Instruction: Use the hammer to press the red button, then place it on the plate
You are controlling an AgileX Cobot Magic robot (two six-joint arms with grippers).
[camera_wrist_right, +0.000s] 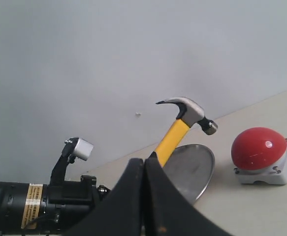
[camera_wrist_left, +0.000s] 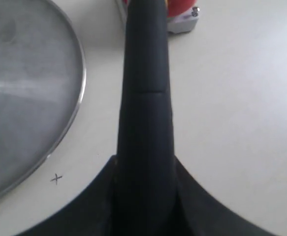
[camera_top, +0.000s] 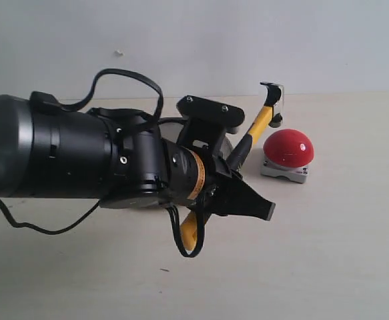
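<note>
My left gripper [camera_top: 239, 195] is shut on the black grip of the hammer [camera_top: 258, 125]. The hammer is tilted, its steel head up and its yellow end hanging below the fingers. In the left wrist view the hammer's dark handle [camera_wrist_left: 145, 98] runs up between the jaws of the left gripper [camera_wrist_left: 145, 163]. The red button [camera_top: 287, 148] sits on its grey base on the table. The hammer head [camera_wrist_right: 188, 109] is raised beside the red button [camera_wrist_right: 259, 147] and clear of it. The steel plate [camera_wrist_right: 188, 169] lies to the left of the handle. My right gripper [camera_wrist_right: 145, 166] is shut on nothing.
The left arm's thick black body and cables [camera_top: 81, 153] fill the left half of the exterior view and hide most of the plate there. The plate's rim [camera_wrist_left: 79, 98] lies close to the hammer handle. A pale wall stands behind the table.
</note>
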